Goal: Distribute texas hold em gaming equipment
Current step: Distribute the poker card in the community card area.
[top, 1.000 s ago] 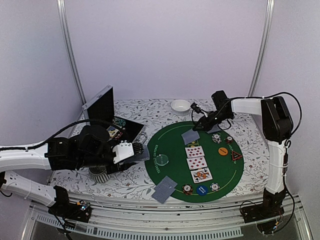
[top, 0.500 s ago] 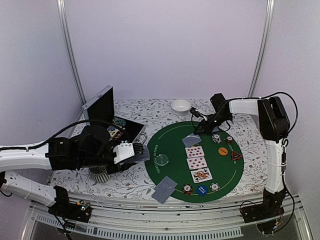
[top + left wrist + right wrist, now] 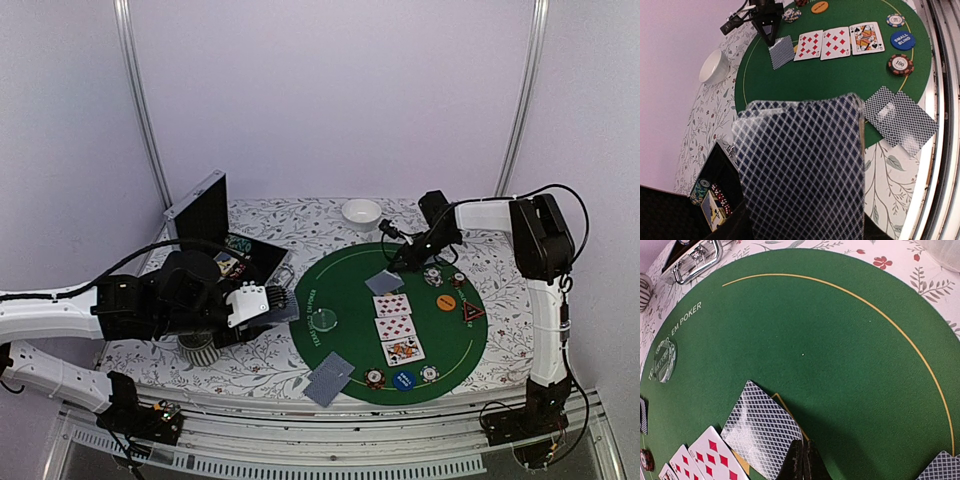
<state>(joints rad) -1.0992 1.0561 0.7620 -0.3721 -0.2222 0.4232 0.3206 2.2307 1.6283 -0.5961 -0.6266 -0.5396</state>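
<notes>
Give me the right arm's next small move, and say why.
Probably nudge the face-down card square with the three face-up cards. The right claw is shut, tips at that card's edge, and the card lies askew at the row's far end; whether it is pinched or only pushed is unclear. The left claw holds the deck.

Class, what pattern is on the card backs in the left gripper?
The card stack shows a dark blue diamond lattice; best in the left wrist view.

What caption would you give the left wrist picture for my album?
A blue-backed deck fills the foreground, above a green poker mat with three face-up cards.
</notes>
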